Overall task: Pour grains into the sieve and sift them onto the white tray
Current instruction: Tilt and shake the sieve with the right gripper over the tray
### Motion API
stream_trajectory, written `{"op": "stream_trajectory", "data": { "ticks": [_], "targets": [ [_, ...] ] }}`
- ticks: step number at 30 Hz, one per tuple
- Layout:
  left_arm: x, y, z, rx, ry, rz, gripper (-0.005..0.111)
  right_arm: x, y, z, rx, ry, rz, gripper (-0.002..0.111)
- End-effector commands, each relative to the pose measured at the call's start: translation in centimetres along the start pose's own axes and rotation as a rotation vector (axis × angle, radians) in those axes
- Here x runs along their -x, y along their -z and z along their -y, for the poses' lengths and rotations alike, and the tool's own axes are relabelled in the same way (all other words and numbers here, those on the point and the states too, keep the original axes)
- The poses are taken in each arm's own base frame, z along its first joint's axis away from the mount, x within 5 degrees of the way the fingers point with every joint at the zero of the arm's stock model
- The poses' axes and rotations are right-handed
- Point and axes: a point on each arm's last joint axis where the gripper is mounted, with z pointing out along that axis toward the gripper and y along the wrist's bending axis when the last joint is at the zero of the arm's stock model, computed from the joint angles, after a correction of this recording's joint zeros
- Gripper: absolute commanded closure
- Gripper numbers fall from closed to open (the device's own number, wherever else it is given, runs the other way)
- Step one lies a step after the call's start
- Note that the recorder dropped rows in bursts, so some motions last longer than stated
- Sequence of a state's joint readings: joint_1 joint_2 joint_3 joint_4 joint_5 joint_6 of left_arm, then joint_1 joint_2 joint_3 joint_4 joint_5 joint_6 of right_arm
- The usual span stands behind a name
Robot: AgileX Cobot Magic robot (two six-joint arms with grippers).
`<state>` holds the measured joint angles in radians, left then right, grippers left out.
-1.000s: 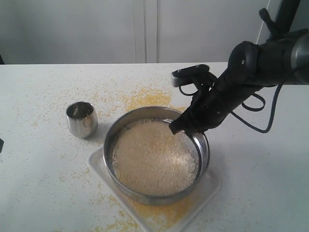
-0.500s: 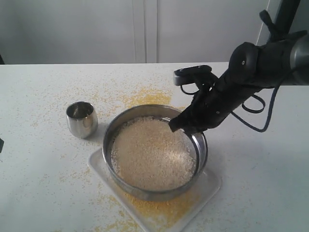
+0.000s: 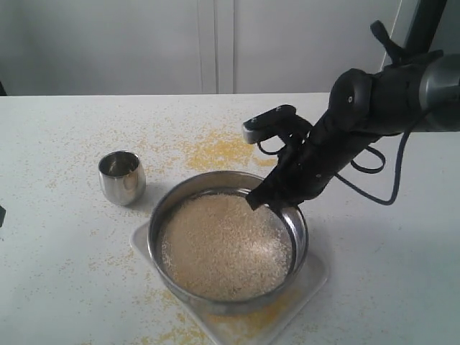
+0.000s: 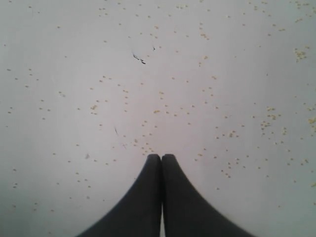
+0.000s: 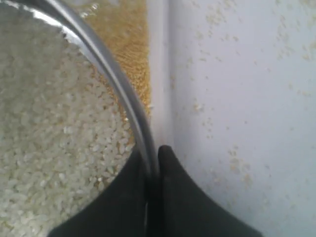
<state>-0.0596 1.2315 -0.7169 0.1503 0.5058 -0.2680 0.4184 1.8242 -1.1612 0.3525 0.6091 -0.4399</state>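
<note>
The round steel sieve (image 3: 172,198) hangs over the white tray (image 3: 144,243), full of whitish rice-like grains (image 3: 223,244). My right gripper (image 3: 264,195) is shut on the sieve's far right rim, one finger inside and one outside. In the right wrist view the sieve rim (image 5: 123,94) runs between the black fingertips (image 5: 168,163), with grains (image 5: 54,133) inside and yellow meal (image 5: 131,47) on the tray below. My left gripper (image 4: 161,157) is shut on nothing over the bare speckled tabletop; it does not show in the exterior view.
A small shiny steel cup (image 3: 121,176) stands upright on the table left of the sieve. Yellow meal (image 3: 219,151) is strewn on the white table behind the sieve and around the tray. The table's front edge is out of view.
The right gripper has shifted the sieve toward the left and front over the tray. The cup has not moved.
</note>
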Motion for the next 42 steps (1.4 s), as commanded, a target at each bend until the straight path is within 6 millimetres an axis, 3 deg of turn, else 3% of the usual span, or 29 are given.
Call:
{"op": "stream_trajectory", "data": {
  "ticks": [1, 4, 5, 7, 9, 12, 13, 14, 17, 21, 25, 26, 28, 30, 34, 35, 39, 40, 42],
  "targets": [
    [-0.4, 0.1, 0.0, -0.001, 0.002, -0.009, 0.106, 0.4, 0.3, 0.0, 0.01, -0.107, 0.041, 0.108],
    [-0.4, 0.1, 0.0, -0.001, 0.002, -0.009, 0.106, -0.2, 0.2, -0.6, 0.026, 0.178, -0.032, 0.108],
    [-0.4, 0.1, 0.0, -0.001, 0.002, -0.009, 0.106, -0.2, 0.3, -0.2, 0.002, 0.15, -0.031, 0.108],
    [-0.4, 0.1, 0.0, -0.001, 0.002, -0.009, 0.106, 0.2, 0.5, 1.2, -0.049, -0.147, 0.026, 0.108],
    [-0.4, 0.1, 0.0, -0.001, 0.002, -0.009, 0.106, 0.3, 0.4, 0.9, -0.022, -0.288, 0.045, 0.108],
    [-0.4, 0.1, 0.0, -0.001, 0.002, -0.009, 0.106, -0.1, 0.3, -0.7, 0.033, 0.1, -0.024, 0.108],
    [-0.4, 0.1, 0.0, -0.001, 0.002, -0.009, 0.106, -0.2, 0.3, -0.6, 0.023, 0.124, -0.033, 0.108],
    [-0.4, 0.1, 0.0, -0.001, 0.002, -0.009, 0.106, -0.1, 0.3, -0.2, -0.004, 0.072, -0.02, 0.108],
    [-0.4, 0.1, 0.0, -0.001, 0.002, -0.009, 0.106, 0.4, 0.3, 0.9, -0.028, -0.303, 0.053, 0.108],
    [-0.4, 0.1, 0.0, -0.001, 0.002, -0.009, 0.106, -0.1, 0.2, -0.3, 0.007, 0.134, -0.018, 0.108],
    [-0.4, 0.1, 0.0, -0.001, 0.002, -0.009, 0.106, 0.4, 0.0, 1.3, -0.036, -0.347, 0.06, 0.108],
    [-0.4, 0.1, 0.0, -0.001, 0.002, -0.009, 0.106, 0.3, 0.0, 0.9, -0.024, -0.3, 0.045, 0.108],
    [-0.4, 0.1, 0.0, -0.001, 0.002, -0.009, 0.106, 0.1, 0.0, -0.2, 0.004, -0.049, -0.005, 0.108],
    [-0.4, 0.1, 0.0, -0.001, 0.002, -0.009, 0.106, -0.3, 0.0, 0.0, -0.01, 0.161, -0.047, 0.108],
    [-0.4, 0.1, 0.0, -0.001, 0.002, -0.009, 0.106, 0.3, 0.4, 2.2, -0.062, -0.363, 0.063, 0.108],
    [-0.4, 0.1, 0.0, -0.001, 0.002, -0.009, 0.106, 0.3, 0.3, 2.0, -0.051, -0.34, 0.059, 0.108],
    [-0.4, 0.1, 0.0, -0.001, 0.002, -0.009, 0.106, -0.5, 0.4, 0.0, 0.031, 0.199, -0.052, 0.108],
    [-0.4, 0.1, 0.0, -0.001, 0.002, -0.009, 0.106, -0.5, 0.5, 0.5, 0.012, 0.155, -0.046, 0.108],
    [-0.4, 0.1, 0.0, -0.001, 0.002, -0.009, 0.106, 0.0, 0.7, 2.1, -0.037, -0.164, 0.034, 0.108]
  ]
}}
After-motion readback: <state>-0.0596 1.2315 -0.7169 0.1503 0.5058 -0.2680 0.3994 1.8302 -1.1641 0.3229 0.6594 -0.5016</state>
